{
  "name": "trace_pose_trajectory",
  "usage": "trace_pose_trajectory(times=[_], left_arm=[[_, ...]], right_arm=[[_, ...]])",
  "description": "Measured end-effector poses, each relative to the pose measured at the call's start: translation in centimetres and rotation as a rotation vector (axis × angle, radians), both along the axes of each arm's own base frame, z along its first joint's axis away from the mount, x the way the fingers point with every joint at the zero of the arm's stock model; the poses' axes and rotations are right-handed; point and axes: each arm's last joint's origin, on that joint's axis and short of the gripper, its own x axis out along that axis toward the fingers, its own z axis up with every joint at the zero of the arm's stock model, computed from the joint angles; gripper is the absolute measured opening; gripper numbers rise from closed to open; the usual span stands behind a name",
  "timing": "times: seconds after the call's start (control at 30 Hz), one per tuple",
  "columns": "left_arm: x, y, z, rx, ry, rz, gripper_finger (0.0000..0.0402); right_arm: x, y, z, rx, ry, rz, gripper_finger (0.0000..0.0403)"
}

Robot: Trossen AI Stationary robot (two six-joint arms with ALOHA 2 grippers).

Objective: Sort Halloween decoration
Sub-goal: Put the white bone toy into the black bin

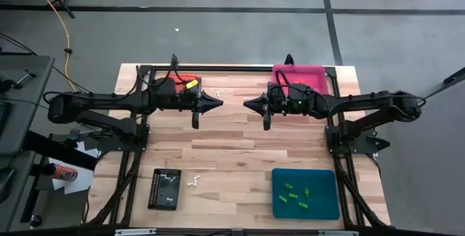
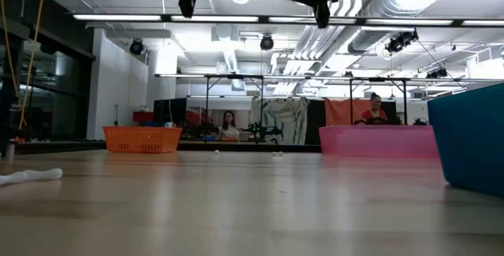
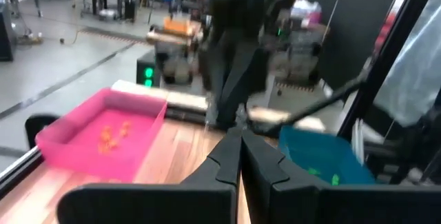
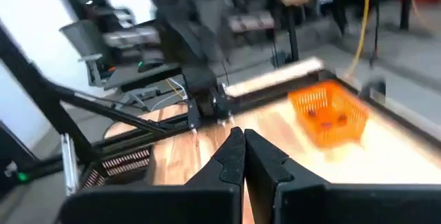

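Green trinkets (image 1: 296,194) already lie in my teal tray (image 1: 327,205) at lower right; white ones (image 1: 193,182) wait on the surface beside the black tray (image 1: 164,188). Farther up, my left jaws (image 1: 218,102) and right jaws (image 1: 247,104) hover shut, empty. Sorting looks partly done.

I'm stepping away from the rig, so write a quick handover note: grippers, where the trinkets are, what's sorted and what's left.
Left gripper: shut, empty, raised over the table's middle.
Right gripper: shut, empty, facing it.
Green trinkets lie in the teal tray.
Orange trinkets lie in the pink tray.
The orange tray and black tray sit on the left side; contents unclear.
Left to do: a few white trinkets lie loose on the table, most of them beside the black tray.
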Motion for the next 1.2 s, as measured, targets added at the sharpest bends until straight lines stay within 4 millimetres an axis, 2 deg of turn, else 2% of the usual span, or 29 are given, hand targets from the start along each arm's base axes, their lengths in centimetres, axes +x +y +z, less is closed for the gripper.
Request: trace_pose_trajectory(times=[0.1, 0.2, 0.37, 0.53, 0.7, 0.9, 1.07, 1.2], left_arm=[[0.0, 0.0, 0.9, -0.022, -0.094, 0.001, 0.0], [-0.4, -0.1, 2.2, -0.015, -0.21, -0.002, 0.0], [-1.6, -0.3, 3.8, 0.003, -0.314, -0.005, 0.0], [-2.6, -0.4, 4.7, 0.009, -0.35, -0.006, 0.0], [-3.0, -0.5, 5.0, 0.012, -0.366, -0.006, 0.0], [-3.1, -0.5, 5.1, 0.013, -0.37, -0.006, 0.0], [-3.1, -0.5, 5.1, 0.012, -0.371, -0.006, 0.0], [-3.1, -0.5, 5.1, 0.012, -0.371, -0.006, 0.0]], right_arm=[[0.4, -0.8, -0.8, 0.125, 0.146, -0.052, 0.0001], [1.2, -2.0, -0.9, 0.149, 0.333, -0.098, 0.0], [3.3, -5.7, -1.5, 0.138, 0.615, -0.125, 0.0], [5.7, -10.0, -4.3, 0.172, 0.818, -0.038, 0.0], [8.1, -13.1, -6.5, 0.074, 0.966, 0.065, 0.0003], [10.2, -14.9, -9.4, -0.011, 1.103, 0.198, 0.0046], [10.9, -15.7, -12.0, -0.069, 1.2, 0.213, 0.0106], [11.2, -16.0, -13.2, -0.115, 1.237, 0.226, 0.0132]])
